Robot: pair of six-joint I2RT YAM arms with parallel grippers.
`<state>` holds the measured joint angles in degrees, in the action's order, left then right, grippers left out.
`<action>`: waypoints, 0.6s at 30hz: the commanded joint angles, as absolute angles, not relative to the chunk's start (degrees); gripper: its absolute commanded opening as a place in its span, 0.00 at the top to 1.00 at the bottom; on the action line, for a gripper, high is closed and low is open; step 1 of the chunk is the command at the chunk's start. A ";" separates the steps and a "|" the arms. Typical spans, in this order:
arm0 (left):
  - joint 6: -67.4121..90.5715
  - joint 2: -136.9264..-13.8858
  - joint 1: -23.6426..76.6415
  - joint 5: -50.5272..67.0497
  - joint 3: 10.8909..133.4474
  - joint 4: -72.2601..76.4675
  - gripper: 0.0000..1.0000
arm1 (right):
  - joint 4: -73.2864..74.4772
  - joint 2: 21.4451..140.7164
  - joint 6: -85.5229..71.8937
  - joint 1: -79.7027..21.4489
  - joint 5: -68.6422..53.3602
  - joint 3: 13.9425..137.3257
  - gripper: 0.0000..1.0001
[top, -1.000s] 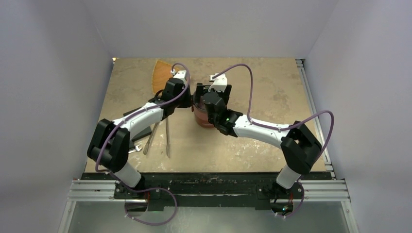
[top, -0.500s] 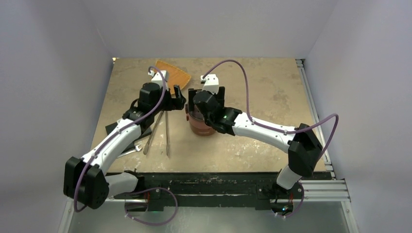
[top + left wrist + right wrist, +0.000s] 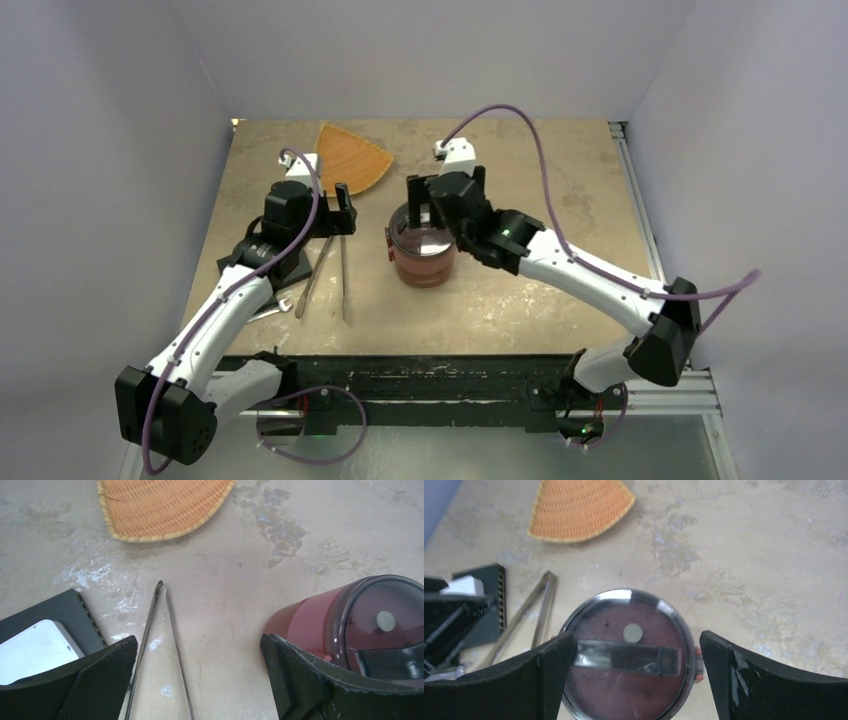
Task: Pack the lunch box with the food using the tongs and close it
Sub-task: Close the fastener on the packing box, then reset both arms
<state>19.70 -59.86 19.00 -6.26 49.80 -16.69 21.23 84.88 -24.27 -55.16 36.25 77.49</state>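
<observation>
There is one lunch box [image 3: 422,258], one pair of tongs [image 3: 345,285], and two grippers.

The lunch box stands near the middle of the table [image 3: 560,190]. It is round and dark red, with a smoky see-through lid on top. A bar runs across the lid, and a small pale round spot shows beside it.

The tongs lie flat just left of the lunch box, not touching it. They are thin and silvery. Their joined end points to the far edge and the two arms spread toward the near edge.

One orange fan-shaped tray [image 3: 352,160] sits by the far edge, left of the middle. One dark block [image 3: 292,268] and one small silver wrench [image 3: 277,307] lie left of the tongs.

The left gripper [image 3: 338,215] hangs over the joined end of the tongs, its jaws spread wide, holding nothing. The right gripper [image 3: 634,680] hangs over the lunch box lid, its jaws also spread wide, one finger [image 3: 749,680] on each side.
</observation>
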 commanded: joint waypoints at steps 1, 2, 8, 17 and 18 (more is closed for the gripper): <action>17.81 -57.88 17.75 -8.15 51.77 -18.84 0.03 | 18.46 78.46 -22.74 -47.76 23.97 75.66 0.01; 17.84 -57.53 17.29 -8.56 51.73 -18.90 0.02 | 16.81 76.89 -22.57 -44.98 20.95 73.73 0.01; 17.63 -56.24 12.10 -7.69 50.92 -19.09 0.01 | 12.62 70.41 -20.86 -28.44 5.61 64.94 0.01; 14.09 -48.79 9.05 -15.53 48.18 -15.94 0.01 | 5.82 59.20 -18.16 -7.63 -8.18 54.26 0.01; 13.51 -47.24 9.05 -17.79 47.88 -15.39 0.01 | 4.75 57.57 -17.66 -6.45 -8.28 53.18 0.01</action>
